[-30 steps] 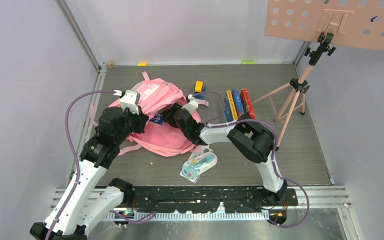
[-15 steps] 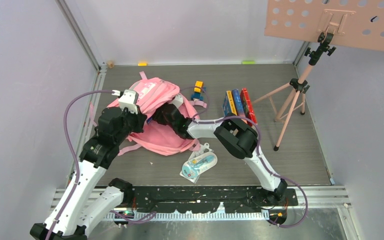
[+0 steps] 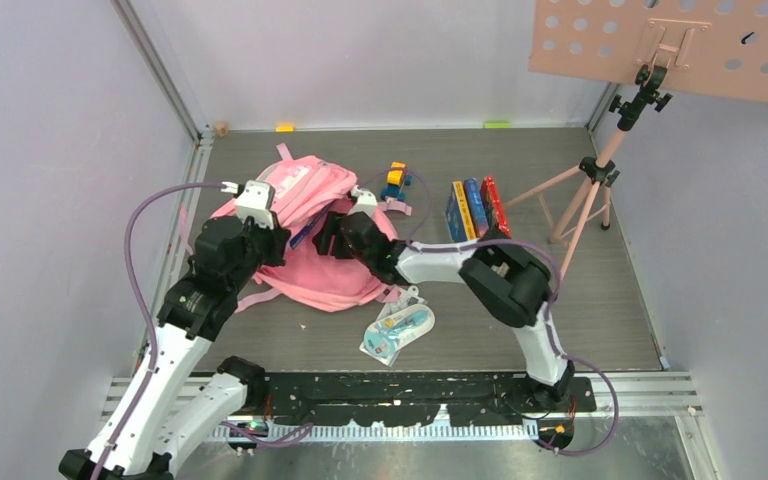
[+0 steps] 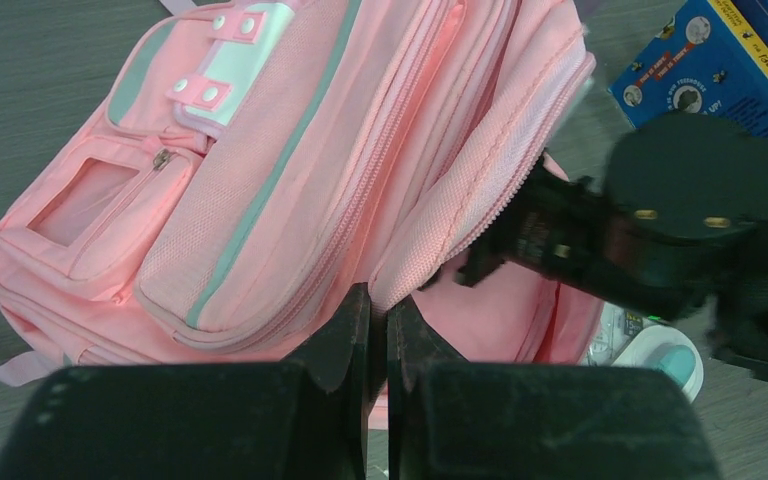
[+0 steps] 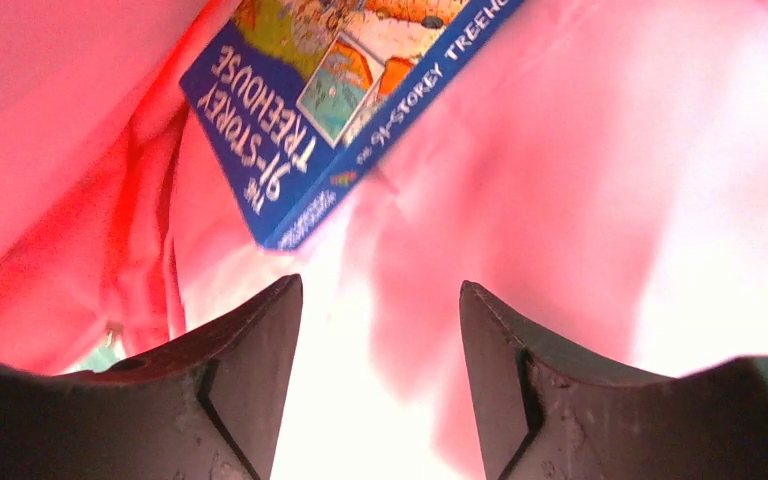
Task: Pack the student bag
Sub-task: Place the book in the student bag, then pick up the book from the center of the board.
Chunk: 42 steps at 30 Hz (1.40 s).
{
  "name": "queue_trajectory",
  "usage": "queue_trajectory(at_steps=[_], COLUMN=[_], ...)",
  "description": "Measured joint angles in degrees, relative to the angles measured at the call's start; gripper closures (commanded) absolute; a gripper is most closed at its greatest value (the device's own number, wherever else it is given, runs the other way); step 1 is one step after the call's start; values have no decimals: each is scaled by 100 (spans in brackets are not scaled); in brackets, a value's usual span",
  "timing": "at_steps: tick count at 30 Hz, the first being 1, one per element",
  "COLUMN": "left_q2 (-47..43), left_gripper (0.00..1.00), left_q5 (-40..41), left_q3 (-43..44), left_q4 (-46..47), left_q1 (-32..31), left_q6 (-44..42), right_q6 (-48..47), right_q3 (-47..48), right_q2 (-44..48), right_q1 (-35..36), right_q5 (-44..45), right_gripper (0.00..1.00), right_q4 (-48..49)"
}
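The pink student bag [image 3: 305, 215] lies on the table at left centre. It fills the left wrist view [image 4: 260, 150], with white and grey-green patches. My left gripper [image 3: 272, 238] [image 4: 378, 300] is shut on the edge of the bag's open flap and holds it up. My right gripper [image 3: 328, 232] [image 5: 380, 290] is open and empty, with its fingers inside the bag's mouth. A blue Treehouse book [image 5: 310, 130] lies in the pink interior just beyond the fingertips, and its edge shows from above [image 3: 300, 236].
Three books [image 3: 475, 206], blue and red, lie right of the bag. A yellow and blue block [image 3: 397, 179] sits behind the bag. A white and teal packet [image 3: 397, 330] lies in front. A pink music stand's tripod [image 3: 585, 195] stands at right.
My right gripper pushed left into the bag's mouth with the blue book, then drew back a little. The book now lies free inside the bag. The left gripper kept its hold.
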<state>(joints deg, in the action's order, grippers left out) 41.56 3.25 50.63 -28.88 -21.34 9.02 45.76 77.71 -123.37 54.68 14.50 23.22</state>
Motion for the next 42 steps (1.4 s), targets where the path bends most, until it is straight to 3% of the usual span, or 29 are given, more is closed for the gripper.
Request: queue_trajectory(at_steps=[8,15,20,25,42], left_q2=[-83,-83,-66,-44,9], left_gripper=[100,100,100,100,100], left_q5=[160,168,164,157,118], left_q3=[-35,-37,-37,-37,-37], left_q4=[-7,-7,-7,-7,-4], left_q1=[-2,-2,-2,-7,-7], left_q6=[-22,-24,-24,-22,-22], right_q6=[-1010,-1751,-2057,-2304,-2717], right_q3=[-1281,-1034,-732,-533,-415], right_q2=[2634,4105,4444,4577,4172], right_q1=[24,-409,-1128,-1537,-1878], right_q5=[-232,114,575,820,485], right_gripper=[29,28,28,34,44], right_q4=[-1449,-4297,-5941,-6839,-7154])
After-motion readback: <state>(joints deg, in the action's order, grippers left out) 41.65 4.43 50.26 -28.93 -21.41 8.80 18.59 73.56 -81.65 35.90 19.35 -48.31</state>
